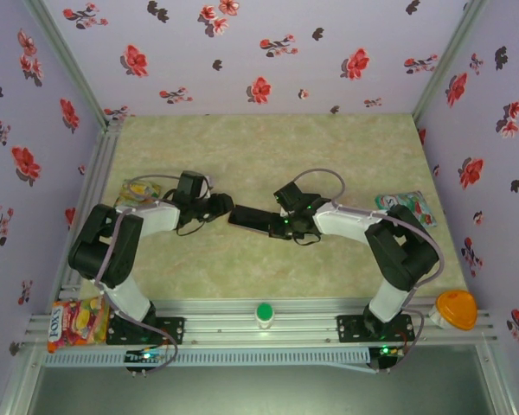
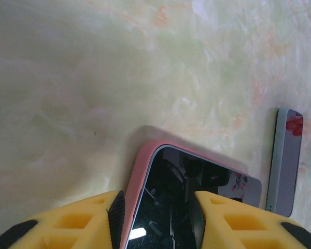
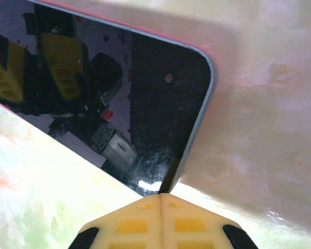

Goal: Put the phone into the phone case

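The phone (image 1: 253,218) lies flat at the middle of the table, black screen up, seated in a pink case (image 2: 136,179) whose rim wraps its corner. My left gripper (image 1: 223,207) is open over the phone's left end. In the left wrist view its one pad (image 2: 116,218) sits against the case's outer side and the other pad rests over the screen (image 2: 176,197). My right gripper (image 1: 284,223) is shut, most likely with the phone's edge between the fingers. Its closed tip (image 3: 160,196) touches the long edge of the phone (image 3: 119,93) near a corner.
A snack packet (image 1: 138,192) lies behind the left arm and another (image 1: 406,207) by the right arm. A candy bag (image 1: 76,322), a green button (image 1: 264,312) and an orange object (image 1: 456,309) sit along the front rail. A grey flat slab (image 2: 284,161) lies beyond the phone.
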